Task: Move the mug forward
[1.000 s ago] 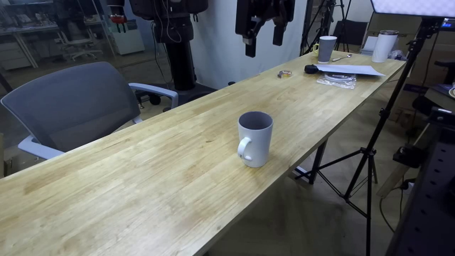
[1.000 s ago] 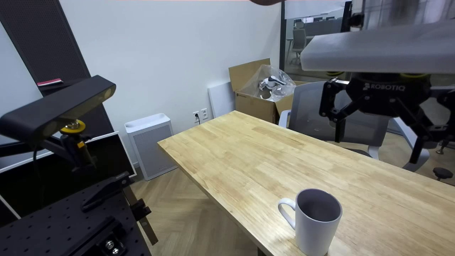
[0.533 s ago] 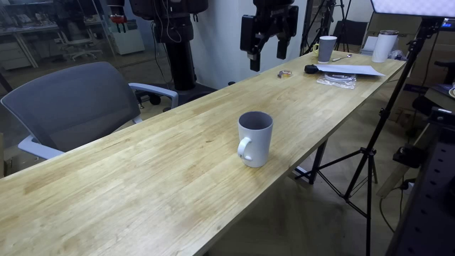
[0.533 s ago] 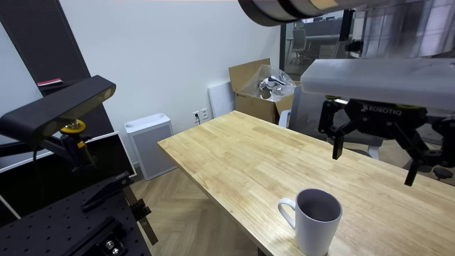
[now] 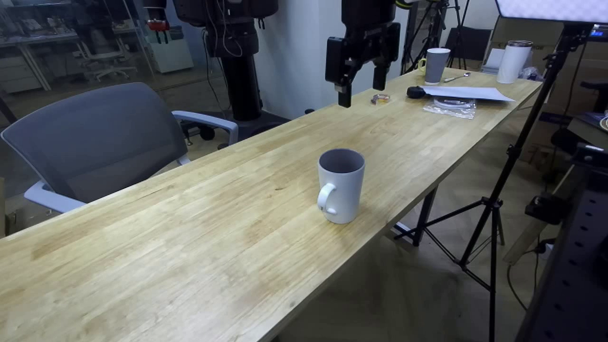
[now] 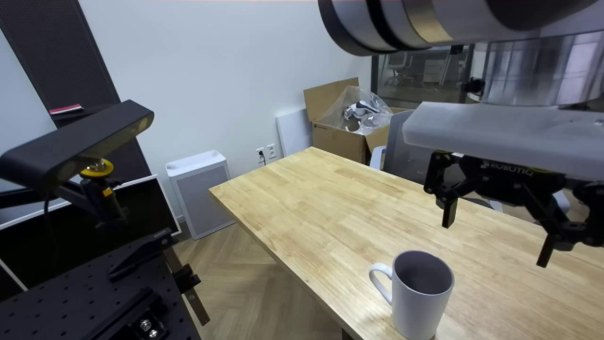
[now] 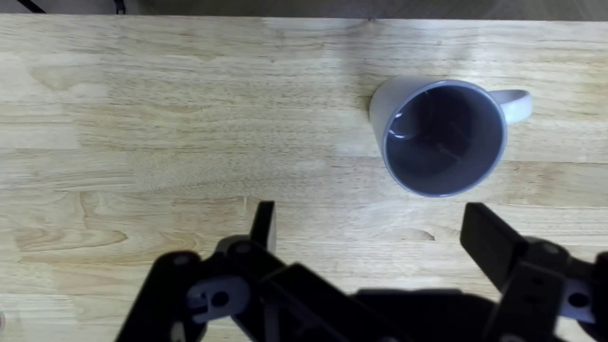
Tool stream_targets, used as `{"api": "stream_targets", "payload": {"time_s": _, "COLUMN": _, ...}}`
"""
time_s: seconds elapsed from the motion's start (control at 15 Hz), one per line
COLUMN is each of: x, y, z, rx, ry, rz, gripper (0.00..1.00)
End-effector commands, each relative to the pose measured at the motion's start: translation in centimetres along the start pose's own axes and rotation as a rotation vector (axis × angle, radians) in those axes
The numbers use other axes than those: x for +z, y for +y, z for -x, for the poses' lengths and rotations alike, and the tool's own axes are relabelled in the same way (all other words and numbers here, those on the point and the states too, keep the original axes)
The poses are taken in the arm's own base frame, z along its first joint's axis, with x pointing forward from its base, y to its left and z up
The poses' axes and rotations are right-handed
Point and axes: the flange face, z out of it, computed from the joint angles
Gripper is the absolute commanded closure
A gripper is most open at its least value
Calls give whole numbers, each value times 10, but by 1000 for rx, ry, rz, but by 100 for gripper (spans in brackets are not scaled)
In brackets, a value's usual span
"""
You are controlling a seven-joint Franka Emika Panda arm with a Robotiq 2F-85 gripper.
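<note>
The mug (image 5: 346, 194) is white outside with a dark grey inside. It stands upright on the wooden table (image 5: 190, 266), near the table's long edge, with its handle out to one side. It also shows in an exterior view (image 6: 419, 314) and in the wrist view (image 7: 441, 137). My gripper (image 5: 362, 94) is black, points down and is open and empty, above the table and apart from the mug. It also shows in an exterior view (image 6: 496, 242). In the wrist view my gripper's fingertips (image 7: 370, 205) are wide apart, with the mug ahead of them and toward the right finger.
At the table's far end stand a grey cup with a yellow handle (image 5: 436, 69) and a white tumbler (image 5: 514, 64). Paper (image 5: 468, 92), a plastic bag (image 5: 451, 109) and a small amber item (image 5: 380, 99) lie there. A chair (image 5: 99, 142) stands alongside.
My gripper has come down toward the table and shifted slightly right in an exterior view, staying open. The mug has not moved.
</note>
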Motion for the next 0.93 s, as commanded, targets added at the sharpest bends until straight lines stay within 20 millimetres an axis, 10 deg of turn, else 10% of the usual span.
{"api": "stream_targets", "payload": {"time_s": 0.0, "x": 1, "y": -3, "z": -11, "rx": 9, "ry": 19, "rz": -1, "gripper": 0}}
{"api": "stream_targets", "payload": {"time_s": 0.87, "x": 7, "y": -11, "z": -6, "rx": -23, "ry": 15, "rz": 0, "gripper": 0}}
